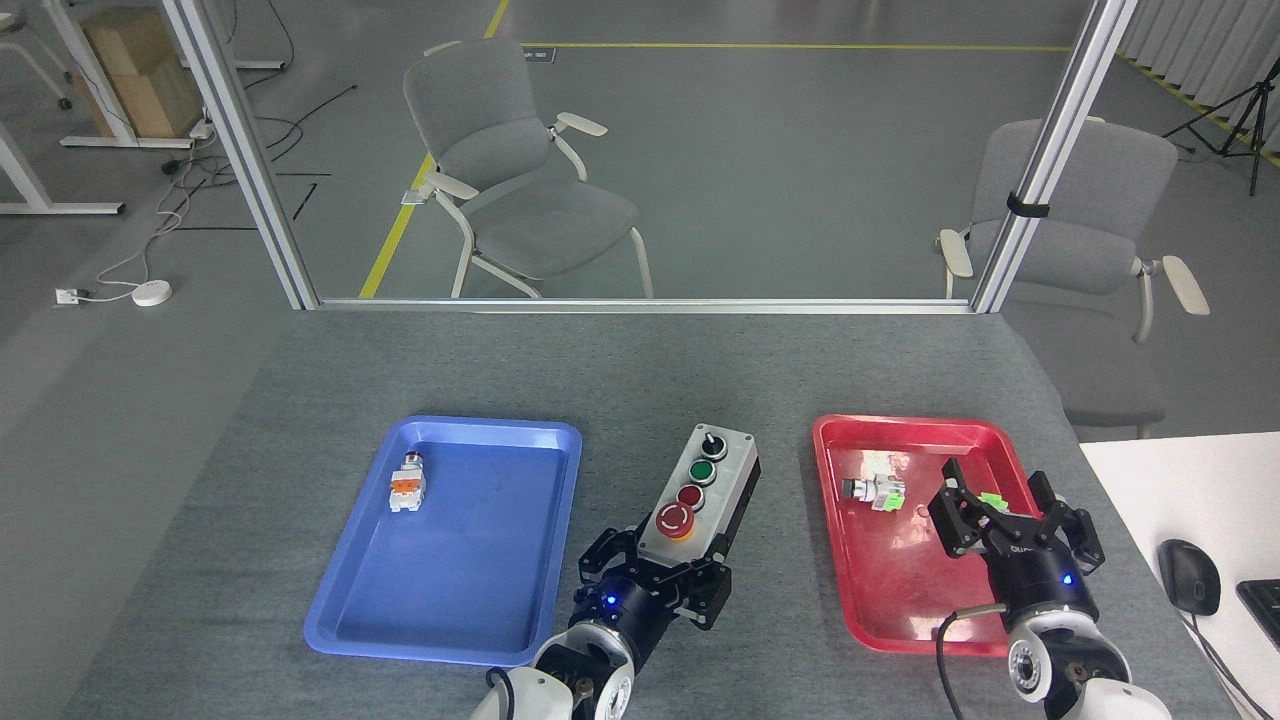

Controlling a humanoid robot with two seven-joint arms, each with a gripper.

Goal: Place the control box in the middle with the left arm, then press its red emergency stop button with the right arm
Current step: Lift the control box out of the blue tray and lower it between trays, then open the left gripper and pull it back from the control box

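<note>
Left gripper [655, 590] clamps control box [700, 493] by its near end, over the middle cloth [690, 380] between blue tray [350, 620] and red tray [870, 640] | red emergency stop button [675, 519] faces up for pressing | right gripper [1015, 520] spread, empty, waiting over red tray

The left tool [655, 580] covers the control box's [700, 485] near end, so whether it rests on the tabletop [640, 370] stays unclear. The right tool [1015, 530] hides a green part [990, 498]. Both arms are cut off below.
</note>
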